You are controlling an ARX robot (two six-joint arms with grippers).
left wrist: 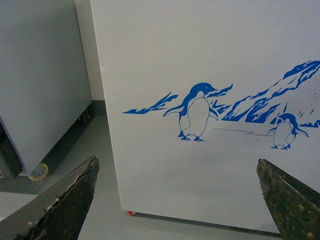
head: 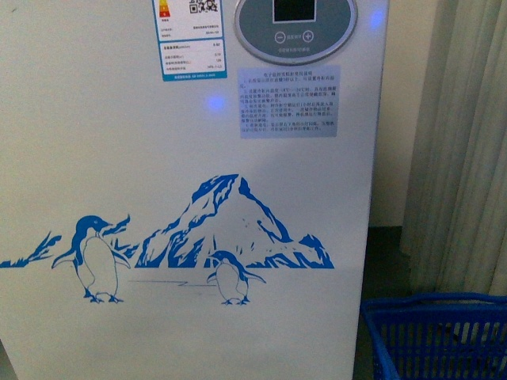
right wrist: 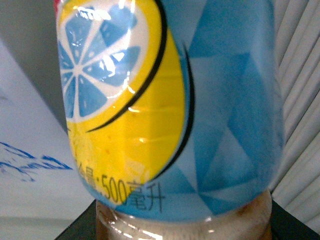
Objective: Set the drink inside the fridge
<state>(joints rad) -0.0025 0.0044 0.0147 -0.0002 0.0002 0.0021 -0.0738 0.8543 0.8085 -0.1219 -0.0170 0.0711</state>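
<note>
The fridge point(head: 182, 158) fills the front view as a white wall with a blue penguin-and-mountain decal and a grey oval display panel point(head: 295, 28) near its top. The left wrist view shows the same white front point(left wrist: 200, 165) with the penguins, seen between the two dark fingers point(left wrist: 70, 200) of my left gripper point(left wrist: 177, 200), which is open and empty, a short way off from it. The drink point(right wrist: 170, 110) crowds the right wrist view: a yellow lemon-slice graphic on a blue label over amber liquid. My right gripper is shut on it, its fingers hidden by the bottle. Neither arm shows in the front view.
A blue plastic basket point(head: 436, 336) stands on the floor right of the fridge. Pale curtains point(head: 467, 142) hang behind it. A plain grey-white cabinet point(left wrist: 35, 85) on casters stands left of the fridge, with a narrow floor gap point(left wrist: 95, 145) between them.
</note>
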